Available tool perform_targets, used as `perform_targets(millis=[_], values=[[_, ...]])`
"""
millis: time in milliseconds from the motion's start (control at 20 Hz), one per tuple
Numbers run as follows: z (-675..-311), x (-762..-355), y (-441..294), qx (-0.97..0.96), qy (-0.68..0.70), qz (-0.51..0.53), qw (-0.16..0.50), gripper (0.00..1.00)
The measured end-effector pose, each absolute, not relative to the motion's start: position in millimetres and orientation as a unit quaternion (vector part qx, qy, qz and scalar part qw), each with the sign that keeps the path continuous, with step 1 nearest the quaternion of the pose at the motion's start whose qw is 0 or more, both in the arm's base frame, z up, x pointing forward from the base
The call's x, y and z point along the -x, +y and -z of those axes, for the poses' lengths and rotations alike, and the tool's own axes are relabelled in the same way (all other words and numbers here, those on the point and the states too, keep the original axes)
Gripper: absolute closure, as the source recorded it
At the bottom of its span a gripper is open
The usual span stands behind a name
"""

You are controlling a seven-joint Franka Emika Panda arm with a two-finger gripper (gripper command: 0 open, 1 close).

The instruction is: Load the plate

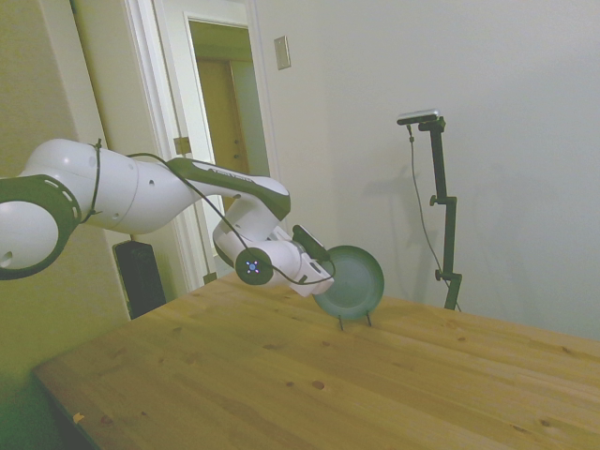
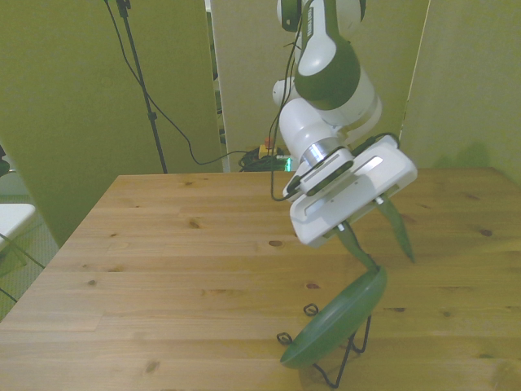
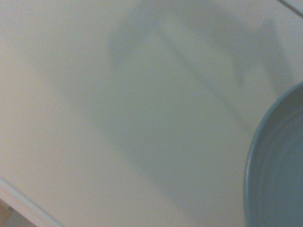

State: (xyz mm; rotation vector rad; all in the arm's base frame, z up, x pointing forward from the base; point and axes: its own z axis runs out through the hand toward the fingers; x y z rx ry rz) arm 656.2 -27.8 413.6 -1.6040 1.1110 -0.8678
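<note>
The dark green plate (image 1: 354, 281) stands on edge, tilted, in a thin dark wire rack (image 2: 343, 368) near the table's front edge in the front view. My gripper (image 2: 392, 262) is beside the plate's (image 2: 335, 322) rim, on my side, and is open. One finger (image 2: 358, 247) reaches to the rim and the other is spread off to the front view's right. From the side, the gripper (image 1: 330, 270) sits against the plate's near edge. The wrist view catches a blurred arc of the plate (image 3: 277, 170) against a pale wall.
The rack's wire loops (image 2: 309, 309) stick up on the plate's near side, and its feet (image 1: 354, 322) rest on the wooden table (image 1: 281, 375). A wall lies close behind the plate in the side view.
</note>
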Motion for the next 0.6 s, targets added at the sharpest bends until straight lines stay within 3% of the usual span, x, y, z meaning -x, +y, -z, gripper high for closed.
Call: perform_targets(millis=[350, 600], values=[[-471, -627, -7, 0.659, 0.483, 0.334, 0.470, 0.00], [-459, -575, 7, 0.685, 0.528, 0.288, 0.410, 0.00]])
